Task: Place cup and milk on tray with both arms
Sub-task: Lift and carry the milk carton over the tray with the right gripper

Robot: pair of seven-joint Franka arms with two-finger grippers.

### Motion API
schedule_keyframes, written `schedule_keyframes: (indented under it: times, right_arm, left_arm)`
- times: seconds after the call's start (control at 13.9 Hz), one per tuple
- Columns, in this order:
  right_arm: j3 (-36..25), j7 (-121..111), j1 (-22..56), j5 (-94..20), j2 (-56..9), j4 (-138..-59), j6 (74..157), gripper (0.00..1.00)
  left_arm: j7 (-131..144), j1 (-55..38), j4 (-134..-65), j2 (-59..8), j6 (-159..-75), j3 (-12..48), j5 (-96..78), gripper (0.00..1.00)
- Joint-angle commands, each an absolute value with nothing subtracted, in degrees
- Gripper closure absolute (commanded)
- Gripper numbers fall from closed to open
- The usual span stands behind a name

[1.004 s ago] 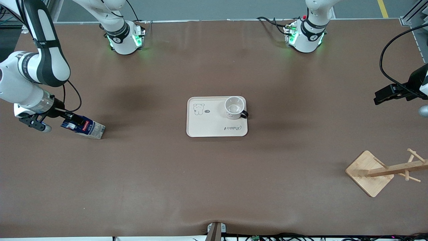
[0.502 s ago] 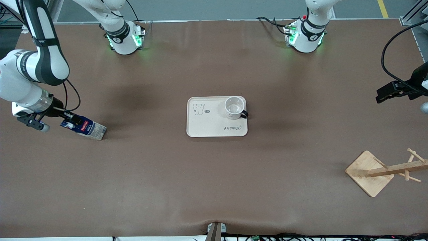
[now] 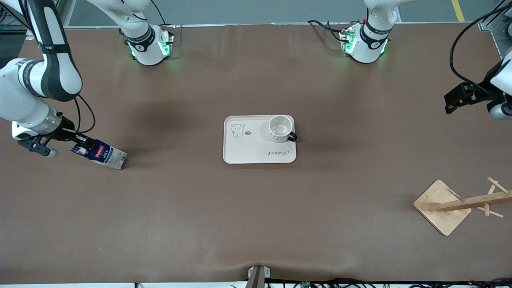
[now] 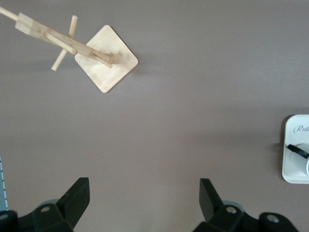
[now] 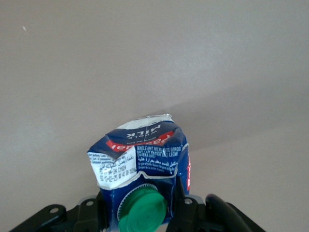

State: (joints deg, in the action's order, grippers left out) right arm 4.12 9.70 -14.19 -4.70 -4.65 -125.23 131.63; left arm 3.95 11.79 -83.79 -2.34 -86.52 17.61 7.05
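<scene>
The milk (image 3: 105,155), a dark blue carton with a red label and green cap, leans at the right arm's end of the table, its pale lower end on the surface. My right gripper (image 3: 85,144) is shut on its crumpled top. In the right wrist view the fingers flank the milk (image 5: 140,152) beside the green cap (image 5: 143,209). The white cup (image 3: 279,128) stands upright on the cream tray (image 3: 248,150), in the corner toward the left arm's base. My left gripper (image 3: 450,105) hangs open and empty over the table's left arm end; its wrist view shows the tray's edge (image 4: 294,145).
A wooden rack (image 3: 442,207) with a square base stands upright near the front camera at the left arm's end, also seen from the left wrist as the rack (image 4: 106,65). Brown mat covers the table between milk and tray.
My right gripper has shut on the milk's top, and the carton has shifted slightly. My left gripper has drifted a little toward the arms' bases, still open.
</scene>
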Motion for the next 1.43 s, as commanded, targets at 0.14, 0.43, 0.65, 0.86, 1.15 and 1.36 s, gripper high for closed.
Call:
schedule_keyframes:
  times: [0.14,0.43,0.65,0.86,1.15,1.36]
  right_arm:
    - [4.0,9.9,-9.9,-5.9,-3.4,-114.2,113.7,1.0]
    - [4.0,18.5,-4.0,-5.9,-4.0,-106.4,107.0,1.0]
    - [4.0,20.7,1.6,-5.6,-4.3,-102.6,105.4,1.0]
    - [4.0,20.7,6.7,-5.9,-7.9,-94.9,103.8,1.0]
    - [4.0,23.2,17.2,-5.7,-15.4,-86.3,103.2,1.0]
    - [4.0,28.0,22.3,-5.8,-20.9,-81.2,103.2,1.0]
  left_arm:
    - [2.5,0.2,-92.4,4.5,-88.3,4.1,4.0,0.0]
    - [2.5,0.0,-92.8,5.1,-88.3,3.8,3.2,0.0]
    - [2.5,0.4,-92.5,4.6,-88.0,3.9,1.9,0.0]
    - [2.4,0.6,-92.5,4.7,-87.3,3.8,1.9,0.0]
    - [2.4,0.6,-93.0,4.7,-87.2,3.8,1.8,0.0]
    - [2.3,1.8,-93.0,4.8,-86.8,3.8,1.9,0.0]
